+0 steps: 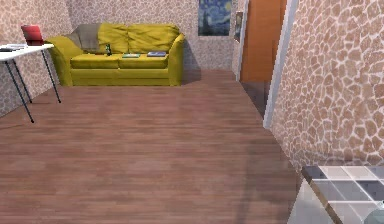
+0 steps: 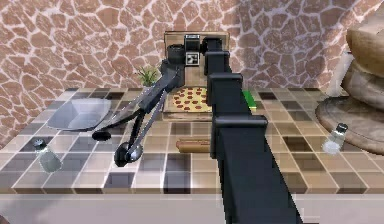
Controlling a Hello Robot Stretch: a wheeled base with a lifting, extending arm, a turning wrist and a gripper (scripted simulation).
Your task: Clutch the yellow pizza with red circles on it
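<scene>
The yellow pizza (image 2: 188,98) with red circles lies flat in an open cardboard box on the checkered tile counter (image 2: 290,150), near its back wall. My dark arm bar rises from the arm side view's bottom edge to two white marker squares just behind the pizza. The gripper (image 2: 114,144) reaches from there down to the left, its two thin fingers ending over bare tiles beside the white bowl. It holds nothing. The pizza is to the right of the fingers and farther back.
On the counter are a shaker (image 2: 45,155) at front left, another shaker (image 2: 337,138) at right, a brown roll (image 2: 190,147), a green plant (image 2: 148,77) and stacked stones (image 2: 365,60). Ahead, open wood floor leads to a yellow sofa (image 1: 118,55), a white table (image 1: 22,52) and a brown door (image 1: 262,42).
</scene>
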